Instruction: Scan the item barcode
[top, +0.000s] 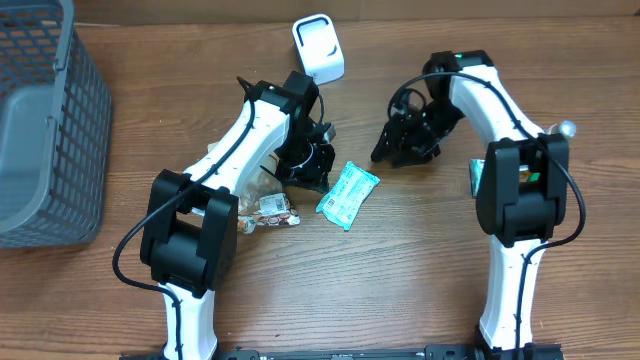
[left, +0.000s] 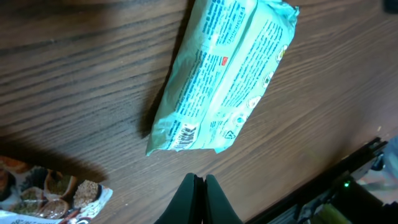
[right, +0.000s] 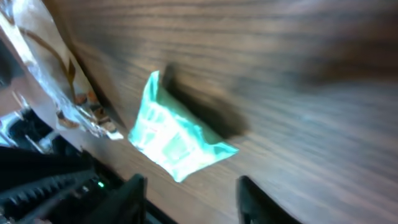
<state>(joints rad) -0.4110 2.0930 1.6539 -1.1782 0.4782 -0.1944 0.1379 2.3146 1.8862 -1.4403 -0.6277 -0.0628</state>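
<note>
Two-arm set-up, shown from overhead and from both wrists. The left gripper (left: 199, 198) is seen with its two fingers pressed flat together and nothing caught between them; it is held above the wooden table (left: 62, 74). The teal packet (left: 224, 74) is found lying flat just ahead of these fingertips, apart from them, with its long axis running away and to the right; a patch of barcode-like print (left: 185, 135) is carried on the end nearest the fingers. A snack packet (left: 50, 193) with a clear wrapper is placed to the left of this gripper, near its base. The right gripper (right: 194, 202) is shown with its fingers (right: 132, 198) spread and only bare wood between them, so that nothing is held; the teal packet is seen ahead of it, nearer the left-hand finger, though this view is blurred. In the overhead view the packet is located between the two grippers, closer to the left one, and is touched by neither. The white scanner (top: 318, 46) is set upright beyond the left gripper, and a grey basket (top: 45, 130) is placed well apart on its far left.
</note>
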